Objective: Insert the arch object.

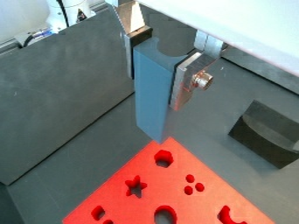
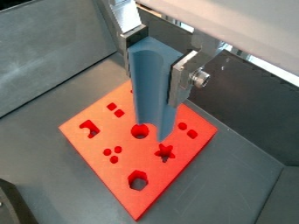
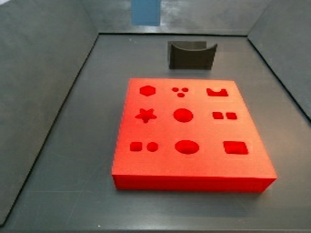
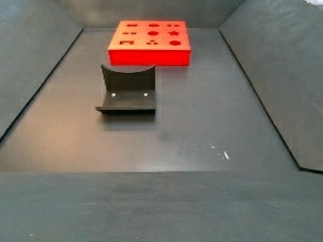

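My gripper is shut on the blue arch object, a tall blue block with a curved notch at its upper end. It hangs upright between the silver fingers in both wrist views. The gripper holds it in the air over the red board with its shaped holes. The board's arch-shaped hole is at a far corner and also shows in a wrist view. In a side view only the block's lower end shows, high above the floor beyond the board.
The dark fixture stands on the grey floor just beyond the red board, and in front of it in a side view. It also shows in a wrist view. Grey walls enclose the floor on all sides.
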